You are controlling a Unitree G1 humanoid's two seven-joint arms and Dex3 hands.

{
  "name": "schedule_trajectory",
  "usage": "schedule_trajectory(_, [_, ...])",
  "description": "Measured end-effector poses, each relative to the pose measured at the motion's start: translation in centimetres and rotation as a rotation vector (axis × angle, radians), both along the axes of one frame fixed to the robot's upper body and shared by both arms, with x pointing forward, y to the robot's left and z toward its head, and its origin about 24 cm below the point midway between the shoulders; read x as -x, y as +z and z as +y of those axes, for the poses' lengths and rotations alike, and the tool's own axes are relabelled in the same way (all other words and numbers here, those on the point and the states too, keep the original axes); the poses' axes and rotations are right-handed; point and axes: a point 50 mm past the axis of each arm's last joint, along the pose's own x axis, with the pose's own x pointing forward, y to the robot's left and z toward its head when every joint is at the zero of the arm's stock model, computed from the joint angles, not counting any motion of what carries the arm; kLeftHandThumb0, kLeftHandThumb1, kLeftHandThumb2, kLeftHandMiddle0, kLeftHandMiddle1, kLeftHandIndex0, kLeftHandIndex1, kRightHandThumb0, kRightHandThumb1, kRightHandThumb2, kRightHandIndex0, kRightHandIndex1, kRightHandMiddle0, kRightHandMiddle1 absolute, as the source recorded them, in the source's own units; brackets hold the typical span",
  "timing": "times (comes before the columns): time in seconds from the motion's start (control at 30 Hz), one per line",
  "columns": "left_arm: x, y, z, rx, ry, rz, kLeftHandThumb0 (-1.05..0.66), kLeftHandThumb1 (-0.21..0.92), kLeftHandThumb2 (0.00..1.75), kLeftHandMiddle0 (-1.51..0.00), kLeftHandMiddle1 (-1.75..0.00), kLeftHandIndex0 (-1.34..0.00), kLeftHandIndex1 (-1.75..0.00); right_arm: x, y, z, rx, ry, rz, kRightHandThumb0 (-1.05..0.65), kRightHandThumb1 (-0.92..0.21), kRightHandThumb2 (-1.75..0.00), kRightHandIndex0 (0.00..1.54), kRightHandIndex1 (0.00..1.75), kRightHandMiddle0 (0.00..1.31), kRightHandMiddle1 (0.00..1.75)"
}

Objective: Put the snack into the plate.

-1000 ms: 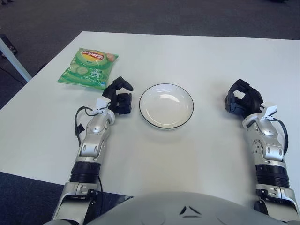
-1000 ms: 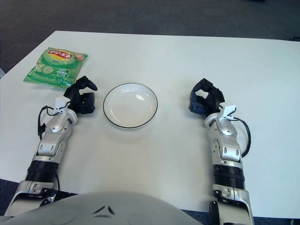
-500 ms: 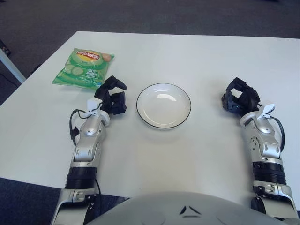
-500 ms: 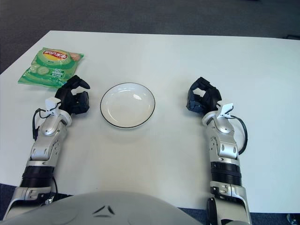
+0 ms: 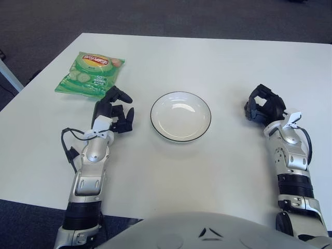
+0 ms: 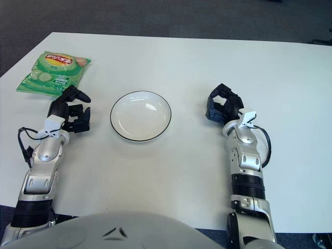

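A green snack bag (image 5: 91,74) lies flat on the white table (image 5: 171,171), in the far left part of it, with its printed face up and its long side running away from the robot at a slight slant. No hand touches it.

Just near of the bag, and a little to its right, shows the left hand (image 5: 113,110). Its dark fingers (image 5: 120,95) are spread apart and loosely bent, and they hold nothing; the fingertips point toward the plate but stand clear of it. The silver forearm behind it runs back toward the near edge of the table, with a black cable looping out on its left side.

To the right of the left hand, about in the middle of the table, sits a round white plate (image 5: 203,125) with a thin dark rim. Nothing lies in it. The plate is near the left hand but apart from it, and well apart from the bag.

Farther right again, well clear of the plate, shows the right hand (image 5: 264,105). Its fingers are curled in toward the palm and grasp nothing. Its forearm likewise runs back toward the near right of the table.
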Motion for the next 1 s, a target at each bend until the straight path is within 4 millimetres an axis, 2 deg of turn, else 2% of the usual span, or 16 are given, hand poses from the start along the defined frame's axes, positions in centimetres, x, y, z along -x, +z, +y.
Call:
schedule_trajectory(0.17, [-0.3, 1.3, 0.0, -0.202, 0.008, -0.089, -0.49, 0.3, 1.34, -1.3, -1.75, -0.63, -1.75, -0.3, 0.0, 0.1, 0.001, 0.0, -0.005, -0.47, -0.36, -1.26, 1.3, 1.75, 0.58, 1.75])
schedule_trajectory(0.4, [-0.8, 2.6, 0.2, -0.366, -0.02, -0.19, -0.49, 0.31, 1.33, -1.28, -1.75, -0.62, -1.75, -0.8, 0.0, 0.4, -0.009, 0.003, -0.012, -0.47, -0.36, -1.27, 1.3, 1.75, 0.58, 1.75])
schedule_trajectory(0.57, [-1.6, 3.7, 1.1, -0.509, -0.025, -0.234, -0.48, 0.32, 1.31, -1.26, -1.75, -0.61, -1.75, -1.0, -0.1, 0.6, -0.015, 0.006, -0.021, -0.47, -0.35, -1.27, 1.3, 1.75, 0.59, 1.75])
schedule_trajectory(0.73, [-2.2, 4.9, 2.4, -0.594, 0.002, -0.271, -0.48, 0.34, 1.29, -1.23, -1.75, -0.6, -1.75, -1.1, -0.2, 0.7, -0.02, 0.009, -0.024, -0.47, -0.35, -1.28, 1.31, 1.75, 0.59, 1.75])
schedule_trajectory(1.0, [-2.6, 5.5, 3.1, -0.701, 0.017, -0.285, -0.47, 0.35, 1.27, -1.17, -1.75, -0.59, -1.75, -1.2, -0.3, 0.8, -0.02, 0.01, -0.026, -0.48, -0.34, -1.29, 1.31, 1.75, 0.6, 1.75])
